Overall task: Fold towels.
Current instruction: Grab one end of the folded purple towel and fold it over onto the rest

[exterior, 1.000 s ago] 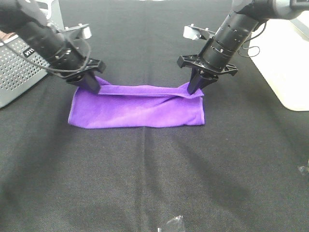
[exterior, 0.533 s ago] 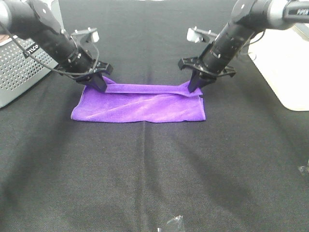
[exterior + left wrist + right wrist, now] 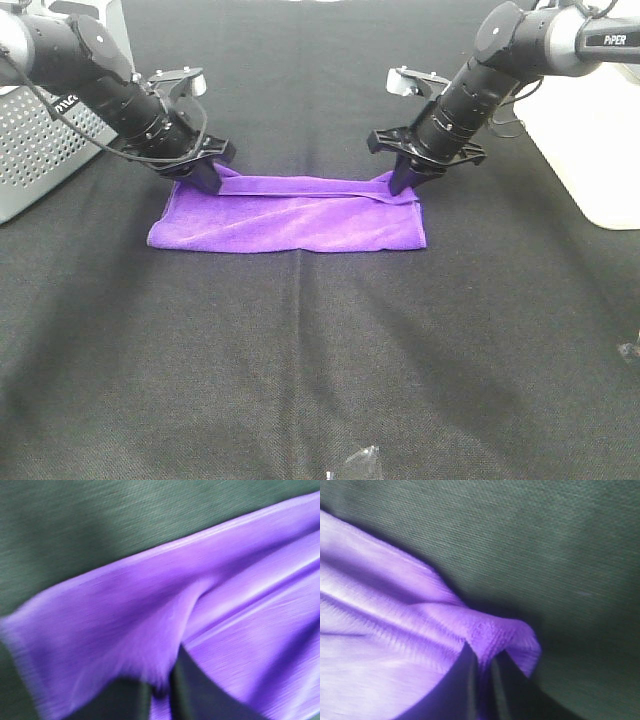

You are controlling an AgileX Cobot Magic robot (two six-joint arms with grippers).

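Purple towel [image 3: 290, 222] (folded) is clamped at corners by left gripper [image 3: 210, 182] and right gripper [image 3: 400, 184].

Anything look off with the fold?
On the towel, the far edge is bunched into a ridge between left end effector and right end effector, which pinch its corners; diagonal creases cross the top. Nothing damaged.
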